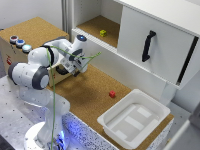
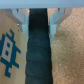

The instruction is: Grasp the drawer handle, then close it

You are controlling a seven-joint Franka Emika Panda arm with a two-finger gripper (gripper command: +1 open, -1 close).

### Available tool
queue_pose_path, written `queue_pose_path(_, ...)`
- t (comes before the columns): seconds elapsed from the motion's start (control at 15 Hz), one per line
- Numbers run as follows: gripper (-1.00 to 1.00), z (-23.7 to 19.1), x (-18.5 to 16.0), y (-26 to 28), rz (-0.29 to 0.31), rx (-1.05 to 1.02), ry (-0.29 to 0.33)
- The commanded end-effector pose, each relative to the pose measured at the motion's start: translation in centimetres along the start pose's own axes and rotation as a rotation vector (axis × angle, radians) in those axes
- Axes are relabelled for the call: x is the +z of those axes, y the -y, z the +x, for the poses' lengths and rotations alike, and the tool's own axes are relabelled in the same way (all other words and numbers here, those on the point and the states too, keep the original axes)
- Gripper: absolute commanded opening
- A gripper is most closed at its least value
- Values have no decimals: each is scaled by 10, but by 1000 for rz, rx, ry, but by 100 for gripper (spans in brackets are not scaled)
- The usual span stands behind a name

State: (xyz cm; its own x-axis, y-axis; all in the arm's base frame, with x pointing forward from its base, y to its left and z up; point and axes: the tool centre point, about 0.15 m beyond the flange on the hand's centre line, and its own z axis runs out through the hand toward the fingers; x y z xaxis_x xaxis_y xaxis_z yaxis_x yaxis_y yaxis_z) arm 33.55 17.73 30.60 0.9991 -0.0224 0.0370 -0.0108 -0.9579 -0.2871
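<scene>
The white plastic tray lies nearest in the exterior view, resting on the cork-topped table toward that view's right, with a small red cube just beyond its far corner.

The sliding door's handle, a black curved bar, stands upright on the white front panel of the sliding door at the upper right of the exterior view. That panel stands out from the cabinet body. Beside it an open cork-floored shelf holds a small yellow-green block.

The arm is folded low over the table at the exterior view's left, its elbow bent and its wrist turned downward, well apart from the handle. The gripper hangs above the cork. Its jaws are partly open: the exterior view is too small to tell, but the wrist view, though blurred, shows their tips on either side of a dark ribbed band over cork, beside pale wood with a blue pixel-style marking. A box with coloured buttons sits behind the arm.
</scene>
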Motion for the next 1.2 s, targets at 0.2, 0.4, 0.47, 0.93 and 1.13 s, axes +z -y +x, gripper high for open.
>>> queue_pose_path(0.2,-100,12,36,53,-5,-9,47)
queue_pose_path(0.4,-100,10,43,70,-2,-30,51)
queue_pose_path(0.47,-100,9,45,76,0,-37,52)
queue_pose_path(0.93,-100,7,61,125,18,-78,44)
queue_pose_path(1.13,-100,5,67,141,32,-74,39)
